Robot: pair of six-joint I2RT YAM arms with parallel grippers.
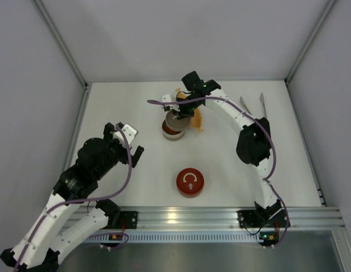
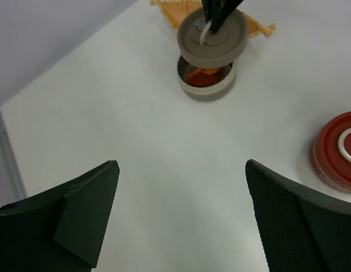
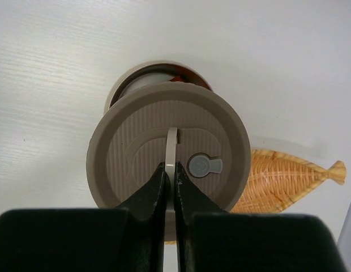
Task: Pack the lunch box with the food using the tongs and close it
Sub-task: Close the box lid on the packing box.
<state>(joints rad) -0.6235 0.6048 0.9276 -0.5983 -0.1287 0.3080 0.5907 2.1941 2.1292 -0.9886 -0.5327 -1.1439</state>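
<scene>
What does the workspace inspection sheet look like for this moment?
Surface: white table, no spills seen.
Job's things: lunch box open, orange-brown food inside; lid raised above it, not seated; tongs lying at far right, untouched.
Clutter: orange woven dish behind the box; red round container near the front.
Grippers: right gripper shut on the lid's handle; left gripper open, hovering, holding nothing.
Cables: purple cables along both arms.
Surroundings: grey walls; metal rail at near edge.

Woven orange dish (image 3: 283,175), white table (image 1: 232,170)
</scene>
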